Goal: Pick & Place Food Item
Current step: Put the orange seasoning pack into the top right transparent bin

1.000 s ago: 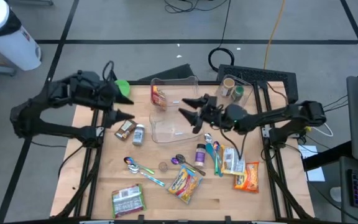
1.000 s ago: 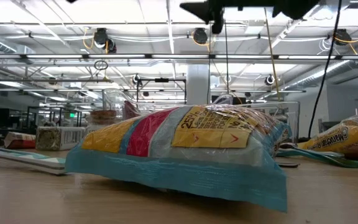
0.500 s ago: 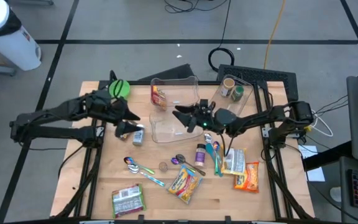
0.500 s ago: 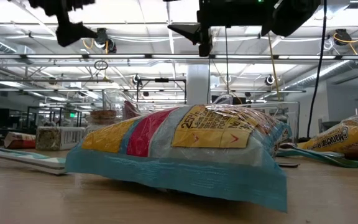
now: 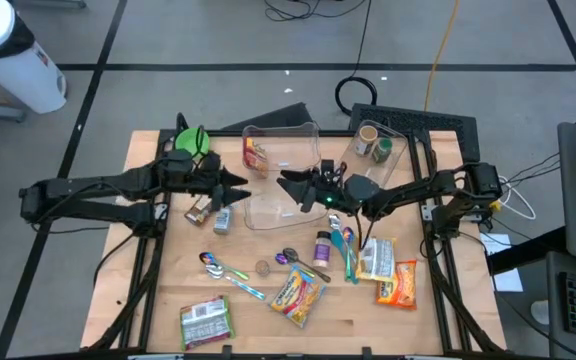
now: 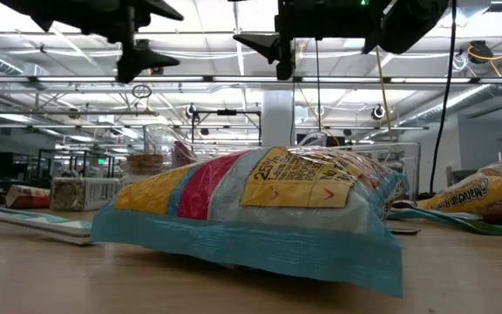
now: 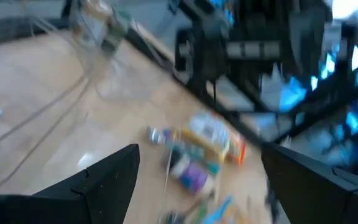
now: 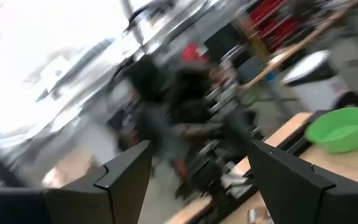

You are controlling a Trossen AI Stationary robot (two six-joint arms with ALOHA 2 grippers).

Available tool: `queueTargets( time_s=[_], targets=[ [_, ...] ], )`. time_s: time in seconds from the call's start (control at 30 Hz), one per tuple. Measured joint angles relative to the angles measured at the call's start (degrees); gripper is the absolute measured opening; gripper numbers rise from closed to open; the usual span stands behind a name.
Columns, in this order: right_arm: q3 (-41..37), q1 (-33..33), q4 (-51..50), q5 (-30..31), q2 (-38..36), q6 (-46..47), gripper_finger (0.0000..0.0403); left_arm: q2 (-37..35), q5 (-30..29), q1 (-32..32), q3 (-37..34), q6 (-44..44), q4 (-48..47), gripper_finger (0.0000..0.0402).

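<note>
Both grippers hang open and empty above the table's middle. My left gripper [image 5: 236, 186] points toward the table's right, just left of a clear tub [image 5: 276, 205]. My right gripper [image 5: 290, 187] points left over that tub. Food lies loose on the wood: a yellow-and-red packet [image 5: 298, 295] flat near the front, filling the low view [image 6: 251, 214], a green packet [image 5: 205, 322], an orange packet [image 5: 398, 283] and a white-yellow packet [image 5: 373, 258]. A brown item [image 5: 202, 208] and a small can [image 5: 223, 217] lie below my left gripper. In their wrist views both grippers [image 7: 197, 168] [image 8: 204, 162] show a wide gap.
A red snack [image 5: 256, 155] sits in the far part of the clear tub. A second clear tub [image 5: 388, 150] with jars stands at the back right. A green bowl [image 5: 194, 140] is at the back left. Spoons [image 5: 230, 275], a purple bottle [image 5: 323, 243] and blue utensils [image 5: 348, 250] lie mid-table.
My left gripper has come down and gone toward the table's right, up to the clear tub's left side, rolling as it went; it stays open. My right gripper shifted slightly left and down, rolled, and is still moving. Nothing on the table has moved.
</note>
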Motion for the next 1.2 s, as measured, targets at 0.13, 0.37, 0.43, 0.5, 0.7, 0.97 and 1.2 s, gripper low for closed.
queueTargets(
  time_s=[0.13,0.37,0.43,0.5,0.7,0.97,1.2],
  targets=[
    [0.0,-0.9,-1.2,-10.5,-1.3,-3.4,0.0258,3.9,-1.8,0.0,0.0,-4.0,7.4,0.0344],
    [0.0,-2.2,-20.1,-20.7,-10.2,-10.4,0.0258,6.0,9.5,1.4,0.0,-6.8,4.2,0.0344],
    [0.0,-2.2,-26.0,-20.6,-13.3,-13.8,0.0258,5.1,11.4,2.6,0.0,-7.1,-0.9,0.0344],
    [0.0,-2.2,-31.1,-20.6,-16.1,-16.5,0.0258,3.6,12.3,3.9,0.0,-6.8,-7.4,0.0344],
    [0.0,-2.5,-40.6,-20.5,-22.0,-19.4,0.0258,-1.6,9.4,9.4,0.0,-1.6,-28.9,0.0344],
    [0.0,-2.6,-42.5,-20.3,-22.8,-19.6,0.0258,-3.7,1.1,17.3,6.1,7.1,-53.6,0.0344],
    [0.0,-2.9,-42.5,-20.0,-22.8,-19.6,0.0258,-0.9,-0.5,23.1,8.9,10.0,-60.2,0.0344]
  ],
)
